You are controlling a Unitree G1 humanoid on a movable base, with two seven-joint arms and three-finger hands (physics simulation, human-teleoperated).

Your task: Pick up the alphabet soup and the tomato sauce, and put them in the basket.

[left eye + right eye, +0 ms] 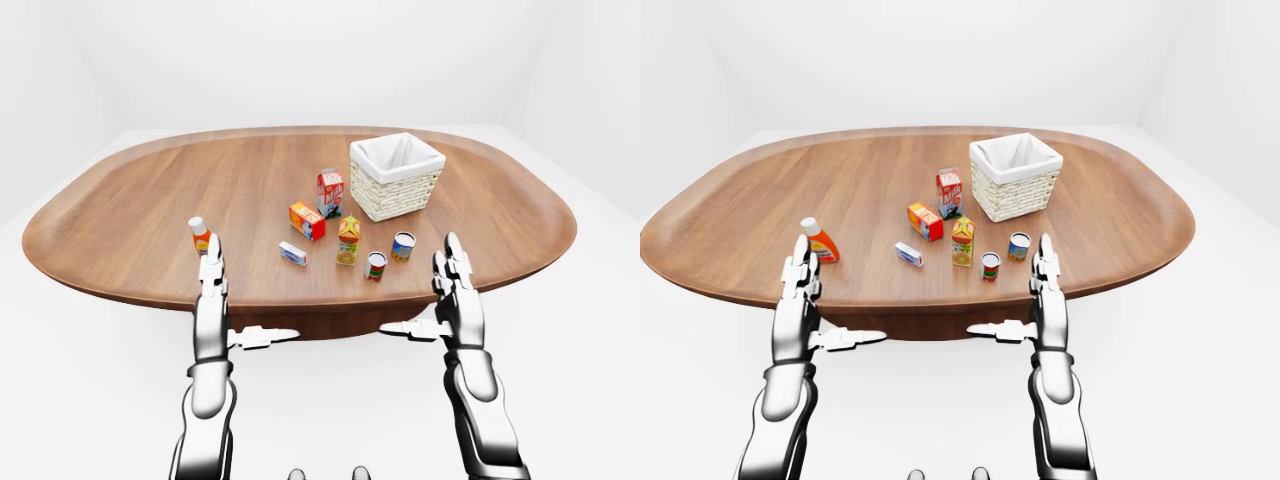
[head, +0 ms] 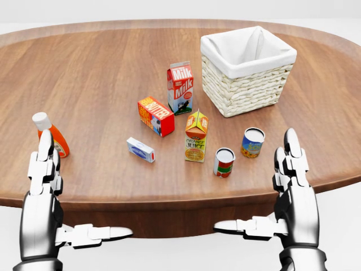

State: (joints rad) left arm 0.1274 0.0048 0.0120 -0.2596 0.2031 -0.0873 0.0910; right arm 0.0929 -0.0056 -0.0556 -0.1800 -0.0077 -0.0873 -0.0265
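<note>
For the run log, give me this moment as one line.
stage: pre-grasp | left hand: open, empty | right hand: open, empty | two cans: upright on table | basket: no cans inside

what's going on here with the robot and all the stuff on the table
A humanoid robot stands at an oval wooden table with both hands open and empty, holding nothing. Its left hand is raised beside the orange sauce bottle with a white cap; its right hand is near the blue-labelled can and the red-labelled can. The white-lined wicker basket has nothing visible inside.
</note>
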